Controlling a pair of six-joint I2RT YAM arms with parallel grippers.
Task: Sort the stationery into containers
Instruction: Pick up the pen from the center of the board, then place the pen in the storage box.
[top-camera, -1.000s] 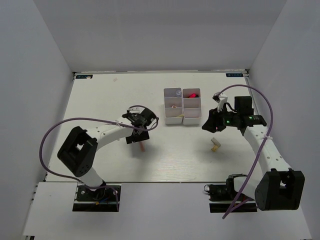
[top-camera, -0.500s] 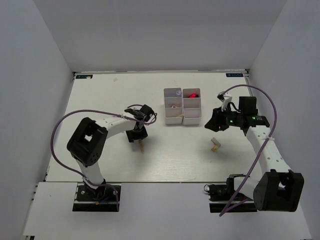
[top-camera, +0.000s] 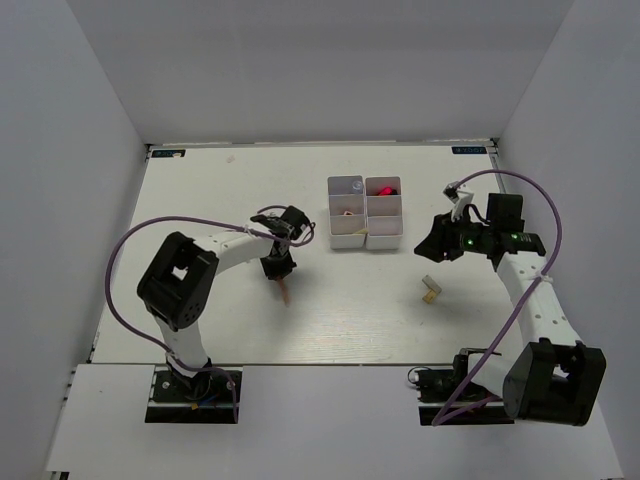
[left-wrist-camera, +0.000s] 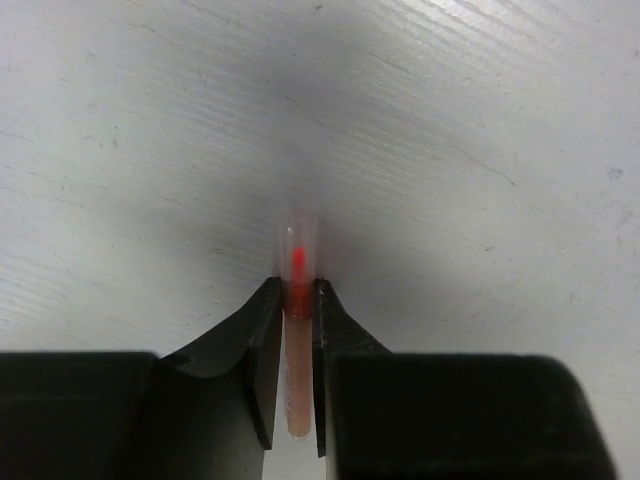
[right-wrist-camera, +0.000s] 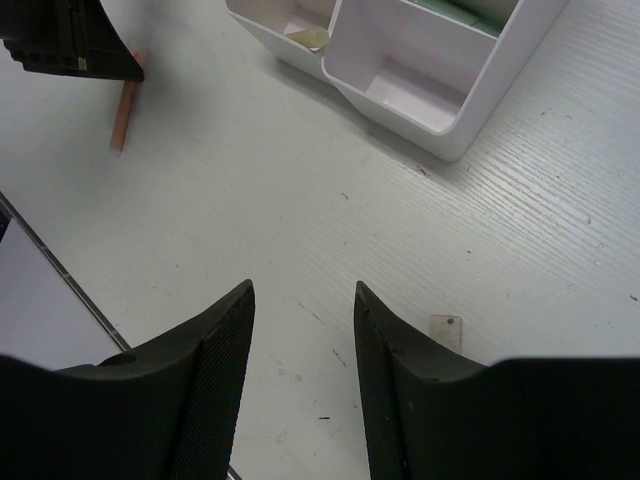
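Stick: a thin pink-orange stick (left-wrist-camera: 297, 245) with a clear cap lies flat on the table (top-camera: 200, 200), left of the organiser and well apart from it.
Left gripper: my left gripper (left-wrist-camera: 296, 296) is down at the table with its fingers clamped on the stick, one on each side, just behind the cap.
Why so: I judge the grip sits near the capped end so the far tip hangs free for dropping into a compartment; the lift is not yet made.
Organiser: the white organiser (top-camera: 365, 238) stands at the middle of the table, between my two arms. A red-pink thing shows in its far right compartment.
Block: a beige block (top-camera: 431, 291) lies on the table near the right arm, apart from the organiser.
Right gripper: my right gripper (right-wrist-camera: 303, 300) hangs above the table with its fingers apart and nothing between them. I take it to be waiting over the block.
Left wrist view: only here do I see the clamp itself, fingers touching the stick, red core under the cap.
Top view: only here do I get the whole layout. The grip is hidden under the wrist, and only the stick's near end pokes out.
Right wrist view: it looks into the near compartments, where a green piece and a pale scrap show. The stick is visible from the side, under the left gripper.
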